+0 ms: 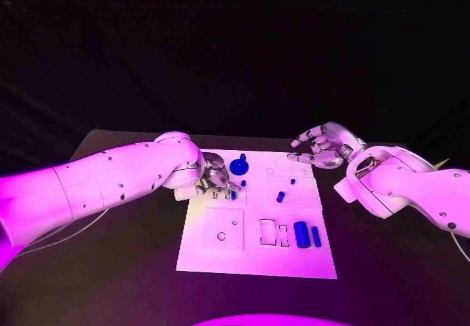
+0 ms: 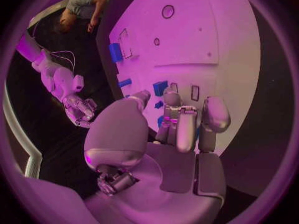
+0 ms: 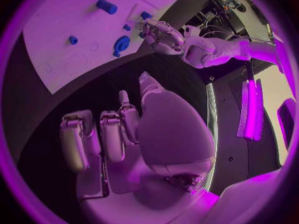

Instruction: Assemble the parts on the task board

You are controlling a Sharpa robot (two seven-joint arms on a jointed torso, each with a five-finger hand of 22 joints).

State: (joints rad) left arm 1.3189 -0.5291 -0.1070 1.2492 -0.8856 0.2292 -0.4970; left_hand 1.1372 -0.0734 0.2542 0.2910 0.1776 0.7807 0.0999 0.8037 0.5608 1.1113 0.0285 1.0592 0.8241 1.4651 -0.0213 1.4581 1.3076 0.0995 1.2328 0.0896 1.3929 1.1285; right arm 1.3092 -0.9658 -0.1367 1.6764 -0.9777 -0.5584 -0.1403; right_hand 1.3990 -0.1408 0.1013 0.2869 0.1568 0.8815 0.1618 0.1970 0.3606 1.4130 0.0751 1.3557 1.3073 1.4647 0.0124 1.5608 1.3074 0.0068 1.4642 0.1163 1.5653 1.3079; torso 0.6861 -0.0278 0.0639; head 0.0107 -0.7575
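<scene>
left hand (image 1: pixel 214 179) over task board (image 1: pixel 257 261), blue part (image 1: pixel 233 195) at fingertips

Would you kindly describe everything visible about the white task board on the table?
The task board is a flat white rectangular plate lying on the black table between the two arms. Outlined rectangular and round recesses mark its surface, and small blue parts lie on it, including a round piece near the far edge and a cylinder nearer the robot. The left hand hovers at its left edge; contact is unclear.
</scene>
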